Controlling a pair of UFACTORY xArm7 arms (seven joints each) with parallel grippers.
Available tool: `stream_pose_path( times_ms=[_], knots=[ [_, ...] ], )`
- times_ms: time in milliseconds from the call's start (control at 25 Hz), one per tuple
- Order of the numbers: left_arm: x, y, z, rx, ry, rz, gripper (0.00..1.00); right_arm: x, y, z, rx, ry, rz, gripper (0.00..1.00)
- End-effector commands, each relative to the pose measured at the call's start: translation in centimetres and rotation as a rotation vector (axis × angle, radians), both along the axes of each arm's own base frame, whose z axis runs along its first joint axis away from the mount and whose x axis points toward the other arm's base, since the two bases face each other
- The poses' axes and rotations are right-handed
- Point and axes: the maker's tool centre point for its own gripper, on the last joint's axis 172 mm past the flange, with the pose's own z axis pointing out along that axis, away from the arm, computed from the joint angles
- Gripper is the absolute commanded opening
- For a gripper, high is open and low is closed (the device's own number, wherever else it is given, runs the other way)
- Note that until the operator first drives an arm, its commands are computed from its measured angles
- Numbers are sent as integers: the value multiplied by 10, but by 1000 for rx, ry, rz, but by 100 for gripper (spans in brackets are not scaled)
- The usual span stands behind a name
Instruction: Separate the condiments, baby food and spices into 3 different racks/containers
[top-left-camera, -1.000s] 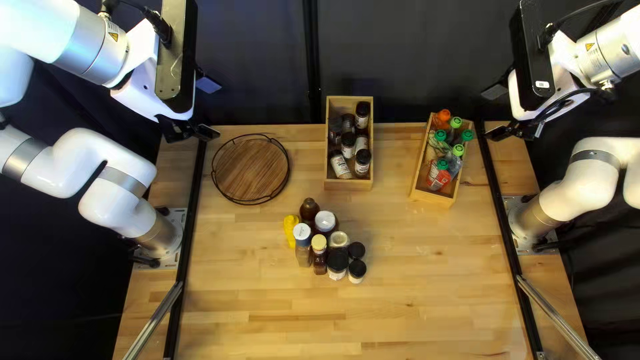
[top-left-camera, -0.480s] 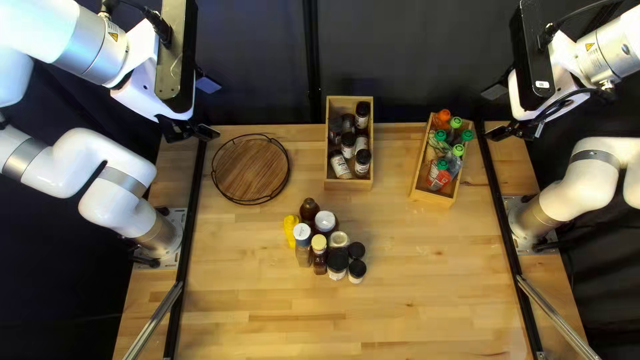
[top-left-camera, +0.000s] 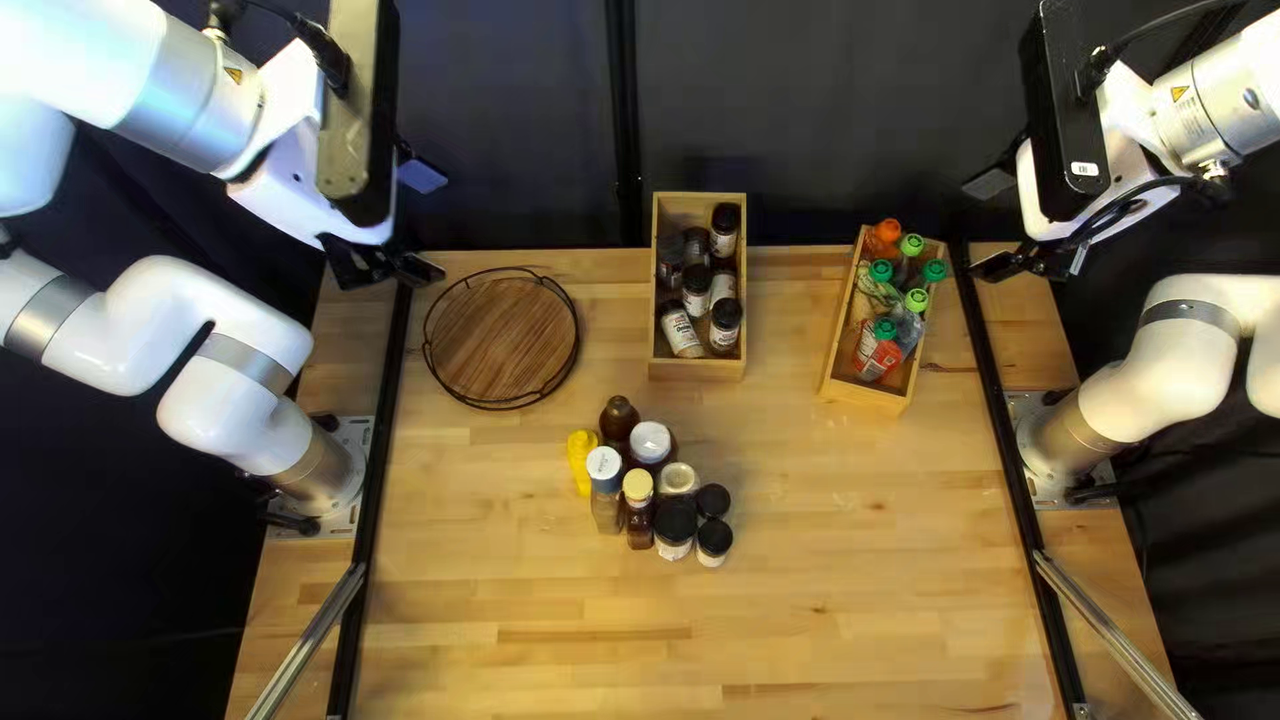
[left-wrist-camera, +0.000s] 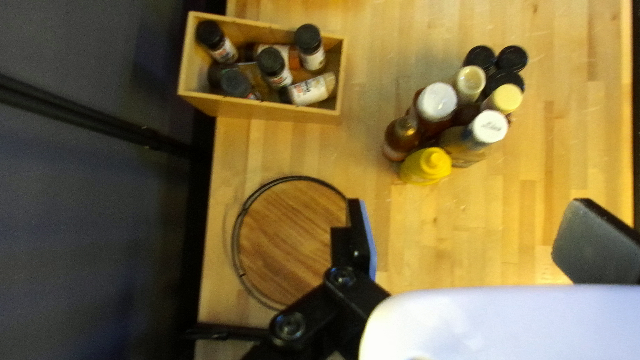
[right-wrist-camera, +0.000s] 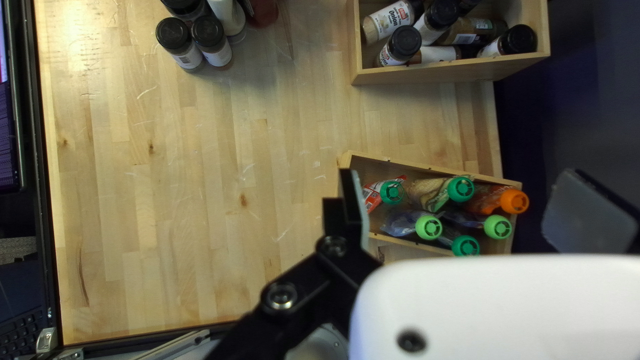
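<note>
- Hovering: L gripper (left-wrist-camera: 477, 240), fingers spread, nothing betw.; R gripper (right-wrist-camera: 472, 207) likewise, nr pouch box (top-left-camera: 864, 395).
- Round tray (left-wrist-camera: 287, 233) nr L gripper, prob. for condiments.
- Bottles & jars (top-left-camera: 651, 443) bunched on table, incl. yellow bottle (top-left-camera: 582, 460) at tray side.
- Spice box (top-left-camera: 698, 371) w/ black-capped jars; baby-food pouches (top-left-camera: 879, 358) in pouch box.
- Step, I'd guess: condiments, other 2 groups boxed.
- Next: L gripper to yellow bottle, grip, lift clear of neighbours, set upright in tray.
</note>
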Motion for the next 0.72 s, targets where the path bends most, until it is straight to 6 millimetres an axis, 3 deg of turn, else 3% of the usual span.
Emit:
stream_pose_path(
  times_ms=[40,200,280,480,720],
  knots=[
    [23,-41,-26,-37,103,-125,100,0,0,0,0,0,0,100],
    [34,-79,-65,-6,254,-263,100,0,0,0,0,0,0,100],
    [36,-88,-78,43,292,-295,100,0,0,0,0,0,0,100],
    [43,-97,-119,175,343,-334,100,0,0,0,0,0,0,100],
    [56,-88,-163,192,372,-368,100,0,0,0,0,0,0,100]
  ],
)
